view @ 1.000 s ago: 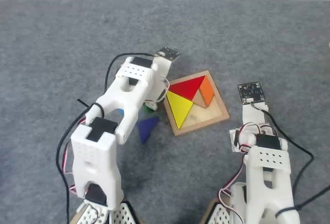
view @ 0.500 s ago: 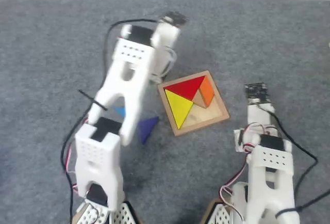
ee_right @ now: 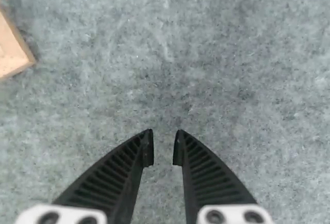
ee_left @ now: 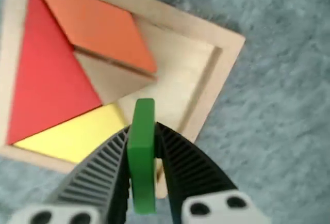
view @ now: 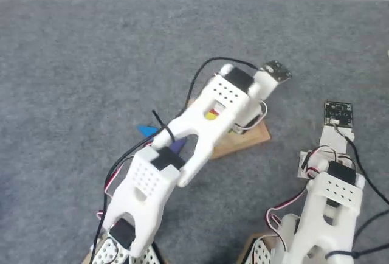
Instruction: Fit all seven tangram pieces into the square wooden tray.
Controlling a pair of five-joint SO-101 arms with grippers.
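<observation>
Over the tray [ee_left: 226, 59] the left gripper [ee_left: 142, 129] pinches the green piece [ee_left: 142, 172] on its flat faces, likely light, stiff and slippery; the right gripper [ee_right: 162, 149] is slightly parted, empty.

No writing can be read anywhere. Tiny marks on the right arm's camera board [view: 338, 113] cannot be made out.

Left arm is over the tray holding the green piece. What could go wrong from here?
The left end effector grips the green piece on edge above the tray; released so, it might lean on the yellow triangle or rim instead of lying flat. The blue piece lies close beside that arm and might get nudged.
</observation>
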